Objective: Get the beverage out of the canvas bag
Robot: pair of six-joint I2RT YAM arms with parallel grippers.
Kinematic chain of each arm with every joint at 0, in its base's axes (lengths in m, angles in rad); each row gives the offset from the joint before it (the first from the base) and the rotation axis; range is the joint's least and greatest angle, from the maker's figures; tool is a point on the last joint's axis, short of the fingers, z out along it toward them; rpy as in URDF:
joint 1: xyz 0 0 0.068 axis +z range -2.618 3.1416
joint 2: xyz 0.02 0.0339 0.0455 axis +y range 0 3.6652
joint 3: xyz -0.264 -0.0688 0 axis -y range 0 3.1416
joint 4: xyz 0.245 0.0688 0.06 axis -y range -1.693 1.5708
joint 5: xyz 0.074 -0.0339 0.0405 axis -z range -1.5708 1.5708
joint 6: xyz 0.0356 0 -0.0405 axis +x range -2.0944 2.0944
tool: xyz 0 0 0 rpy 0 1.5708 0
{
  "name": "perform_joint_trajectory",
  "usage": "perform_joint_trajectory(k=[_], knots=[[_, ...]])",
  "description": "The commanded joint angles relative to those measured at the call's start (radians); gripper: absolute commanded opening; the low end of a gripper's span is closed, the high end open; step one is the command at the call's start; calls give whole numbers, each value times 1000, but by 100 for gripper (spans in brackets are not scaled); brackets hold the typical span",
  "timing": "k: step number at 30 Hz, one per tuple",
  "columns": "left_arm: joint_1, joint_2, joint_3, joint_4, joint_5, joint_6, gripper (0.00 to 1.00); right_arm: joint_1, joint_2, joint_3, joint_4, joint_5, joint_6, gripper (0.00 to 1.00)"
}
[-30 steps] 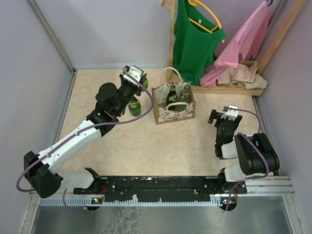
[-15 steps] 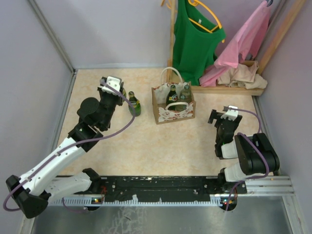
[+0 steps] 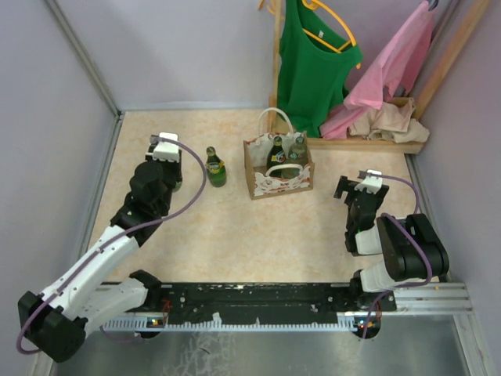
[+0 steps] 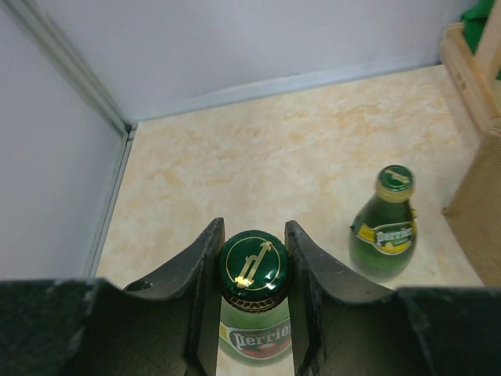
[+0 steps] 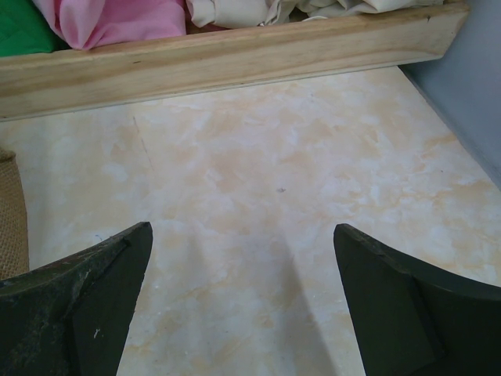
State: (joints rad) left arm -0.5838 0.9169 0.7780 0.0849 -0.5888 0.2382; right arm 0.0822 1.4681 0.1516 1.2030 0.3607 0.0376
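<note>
The canvas bag [image 3: 266, 182] stands mid-table, tan with white handles, and two green bottles [image 3: 276, 152] show inside it. A green Perrier bottle [image 4: 253, 265], one beverage, sits between the fingers of my left gripper [image 4: 252, 235], which is shut on its capped neck. From above, that left gripper [image 3: 166, 149] is at the left of the table, well away from the bag. Another Perrier bottle [image 3: 215, 168] stands upright on the table between gripper and bag, also seen as bottle [image 4: 385, 225]. My right gripper [image 5: 243, 258] is open over bare table, right of the bag [image 5: 9, 215].
A wooden rack base [image 5: 235, 59] with pink and beige cloth runs along the back right. A green top [image 3: 313, 63] and a pink garment [image 3: 391, 66] hang above it. Grey walls [image 4: 55, 157] close the left and back sides.
My left arm has swung left and a little to the front from beside the bag, carrying the gripped bottle. The standing bottle, the bag and the right arm have not moved.
</note>
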Motion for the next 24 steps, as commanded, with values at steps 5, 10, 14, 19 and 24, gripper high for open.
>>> perform_joint_trajectory(k=[5, 10, 14, 19, 24], knots=[[226, 15, -44, 163, 232, -159, 0, -1, -17, 20, 44, 4, 2, 99], [306, 89, -73, 232, 332, -196, 0, -1, -17, 20, 44, 4, 2, 99], [357, 149, -97, 310, 397, -216, 0, -1, -16, 19, 44, 5, 2, 99], [392, 209, -128, 431, 457, -220, 0, -1, -17, 20, 44, 3, 3, 99], [420, 257, -170, 572, 502, -235, 0, -2, -17, 20, 45, 4, 2, 99]])
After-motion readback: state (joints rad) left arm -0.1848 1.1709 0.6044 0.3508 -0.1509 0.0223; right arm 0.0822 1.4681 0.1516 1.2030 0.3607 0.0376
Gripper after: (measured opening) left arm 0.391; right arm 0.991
